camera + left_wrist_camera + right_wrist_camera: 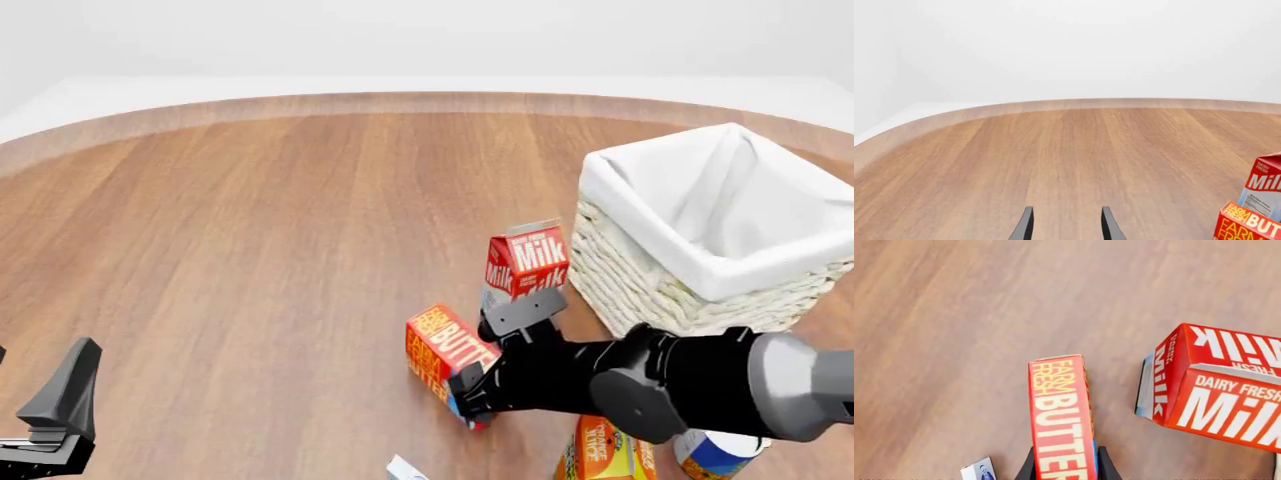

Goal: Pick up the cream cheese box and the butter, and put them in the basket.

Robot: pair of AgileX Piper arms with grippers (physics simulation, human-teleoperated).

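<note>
The butter is a red-and-orange carton standing on the table just left of the milk carton. My right gripper has a finger pressed to each side of it; in the right wrist view the fingers flank the butter. The cream cheese box is a small white carton at the bottom edge, and its corner shows in the right wrist view. The basket stands at the right, its liner empty. My left gripper is open and empty at the near left, with its fingers over bare wood.
A red milk carton stands between the butter and the basket, close to both. An orange juice carton and a blue-and-white can sit near the front edge under my right arm. The milk and the butter show in the left wrist view.
</note>
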